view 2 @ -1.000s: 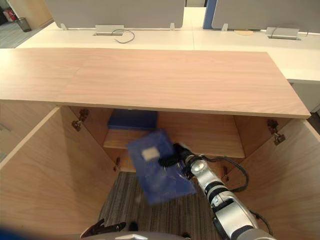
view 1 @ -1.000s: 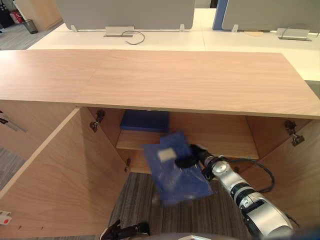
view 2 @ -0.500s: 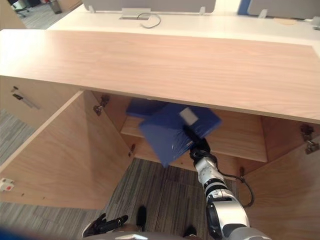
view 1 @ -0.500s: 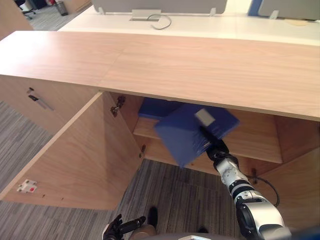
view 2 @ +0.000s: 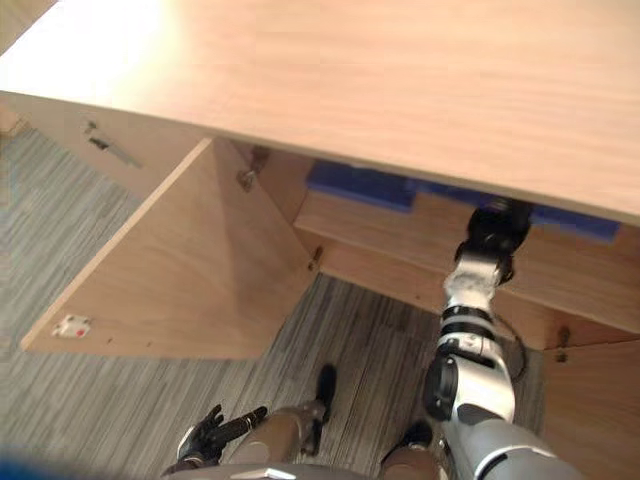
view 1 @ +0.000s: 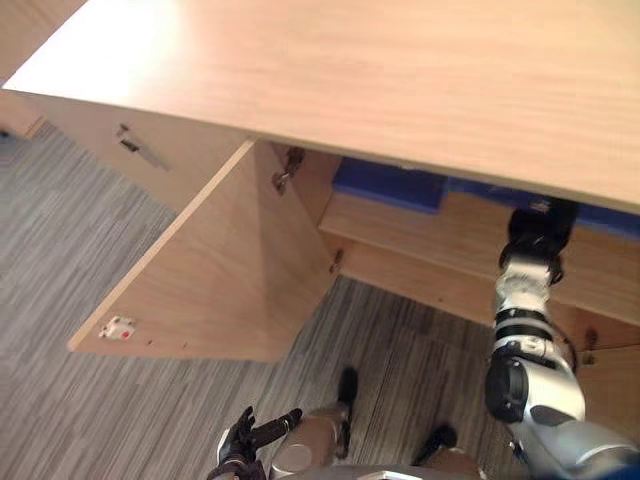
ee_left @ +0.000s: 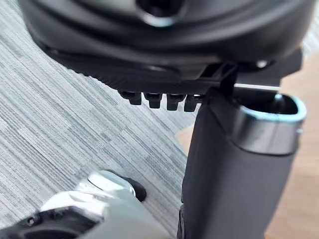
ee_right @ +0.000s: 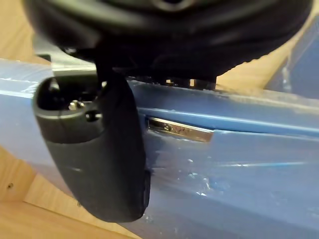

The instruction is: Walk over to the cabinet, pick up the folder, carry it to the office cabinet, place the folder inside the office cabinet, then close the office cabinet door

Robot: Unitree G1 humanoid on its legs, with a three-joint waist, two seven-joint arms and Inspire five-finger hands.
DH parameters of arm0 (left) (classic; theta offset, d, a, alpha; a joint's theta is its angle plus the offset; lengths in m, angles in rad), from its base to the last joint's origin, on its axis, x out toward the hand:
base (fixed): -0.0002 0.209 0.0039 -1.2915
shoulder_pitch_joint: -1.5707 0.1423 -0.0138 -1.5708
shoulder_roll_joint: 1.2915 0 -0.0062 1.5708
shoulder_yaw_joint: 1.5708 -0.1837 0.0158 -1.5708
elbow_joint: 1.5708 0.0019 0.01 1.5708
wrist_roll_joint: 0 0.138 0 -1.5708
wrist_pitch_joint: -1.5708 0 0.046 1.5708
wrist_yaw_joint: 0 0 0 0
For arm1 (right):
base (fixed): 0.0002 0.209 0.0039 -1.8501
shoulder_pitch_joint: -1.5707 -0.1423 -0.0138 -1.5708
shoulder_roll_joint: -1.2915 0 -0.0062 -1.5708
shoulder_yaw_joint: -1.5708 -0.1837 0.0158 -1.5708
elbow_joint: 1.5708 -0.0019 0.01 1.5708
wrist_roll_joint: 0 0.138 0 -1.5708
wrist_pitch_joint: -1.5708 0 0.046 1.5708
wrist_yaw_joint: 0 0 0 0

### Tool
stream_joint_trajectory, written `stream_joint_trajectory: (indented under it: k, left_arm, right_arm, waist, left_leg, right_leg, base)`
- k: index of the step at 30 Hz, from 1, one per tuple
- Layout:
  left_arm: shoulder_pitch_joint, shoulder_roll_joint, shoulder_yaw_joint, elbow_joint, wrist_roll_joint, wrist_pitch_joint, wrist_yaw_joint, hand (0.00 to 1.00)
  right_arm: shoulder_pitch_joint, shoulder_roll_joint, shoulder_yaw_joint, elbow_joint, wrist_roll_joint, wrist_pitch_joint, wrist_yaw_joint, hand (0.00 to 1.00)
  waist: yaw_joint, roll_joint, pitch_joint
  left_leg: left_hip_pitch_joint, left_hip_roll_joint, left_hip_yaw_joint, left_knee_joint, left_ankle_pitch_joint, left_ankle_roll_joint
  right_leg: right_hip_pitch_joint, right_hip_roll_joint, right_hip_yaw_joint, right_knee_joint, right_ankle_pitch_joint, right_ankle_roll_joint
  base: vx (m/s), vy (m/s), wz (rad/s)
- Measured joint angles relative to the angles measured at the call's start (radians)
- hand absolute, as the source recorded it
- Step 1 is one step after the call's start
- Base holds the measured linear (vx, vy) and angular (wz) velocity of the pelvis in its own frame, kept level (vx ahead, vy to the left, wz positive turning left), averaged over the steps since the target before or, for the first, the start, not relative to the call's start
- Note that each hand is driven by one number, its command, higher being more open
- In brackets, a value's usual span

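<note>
left eye view: the office cabinet point(view 1: 400, 60) stands with its left door point(view 1: 220, 270) swung wide open. the right hand point(view 1: 538, 232) reaches in under the top, at the level of the shelf point(view 1: 420, 228). on this shelf, to the left of its fingers and apart from them, lies a second blue folder point(view 1: 385, 183). the left hand point(view 1: 250, 445) hangs low over the floor point(view 1: 90, 300), well apart from the cabinet.

right eye view: a blue strip shows on the shelf at both sides of the right hand. i cannot tell which part of it belongs to the carried folder.

left wrist view: the fingers point(ee_left: 152, 99) of the left hand are relaxed and hold nothing.

right wrist view: the folder point(ee_right: 224, 169) is in the right hand. the thumb point(ee_right: 99, 164) presses on its blue cover, just beside a metal clip point(ee_right: 180, 129). the fingers are hidden under the folder, so i judge it a pinch grip.

the step in hand seems to be placing the folder inside. the next move calls for laying it flat on the shelf, loosening the grip and drawing the arm out without dragging the folder. after that the door must be pushed closed.
</note>
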Motion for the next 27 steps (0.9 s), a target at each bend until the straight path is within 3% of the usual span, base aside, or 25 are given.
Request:
stream_joint_trajectory:
  k: [5,13,17,21,27]
  left_arm:
    - [0.028,0.003,0.065,0.041,-0.025,0.017,-0.001,1.0]
    - [0.035,-0.015,0.101,0.024,-0.061,0.027,-0.006,1.0]
    - [0.025,-0.019,0.094,0.013,-0.076,0.025,-0.008,1.0]
    - [0.025,-0.017,-0.003,0.004,-0.087,0.025,-0.012,1.0]
    - [0.043,-0.003,-0.091,-0.006,-0.101,0.027,-0.018,1.0]
  right_arm:
    - [-0.099,-0.005,0.011,-0.011,-0.007,0.048,-0.027,0.0]
    - [-0.275,-0.118,0.005,-0.025,0.006,0.055,-0.068,0.0]
    - [-0.284,-0.167,-0.012,-0.027,0.048,0.018,-0.081,0.0]
    - [-0.29,-0.211,-0.032,-0.027,0.085,-0.004,-0.097,0.0]
    - [-0.307,-0.271,-0.028,0.033,0.08,0.03,-0.141,0.0]
  waist:
    - [0.009,0.008,0.043]
    - [-0.015,0.034,0.129]
    - [-0.015,0.038,0.136]
    - [-0.015,0.059,0.148]
    - [-0.019,0.072,0.161]
  left_leg:
    - [-0.147,0.006,0.074,0.234,-0.116,0.011]
    - [-0.379,0.02,0.148,0.659,-0.314,0.034]
    - [-0.422,0.013,0.156,0.742,-0.342,0.037]
    - [-0.467,0.006,0.156,0.799,-0.357,0.036]
    - [-0.483,0.001,0.162,0.803,-0.353,0.039]
  right_leg:
    - [-0.16,-0.063,0.099,0.205,-0.081,-0.011]
    - [-0.404,-0.178,0.24,0.59,-0.235,-0.017]
    - [-0.445,-0.212,0.262,0.677,-0.268,-0.011]
    - [-0.486,-0.234,0.277,0.736,-0.287,-0.011]
    - [-0.506,-0.25,0.281,0.751,-0.288,-0.012]
  base:
    - [-0.1,0.015,-0.36]
    - [-0.11,0.007,-0.2]
    - [-0.04,0.011,0.06]
    - [-0.04,0.027,0.07]
    - [-0.02,0.019,0.02]
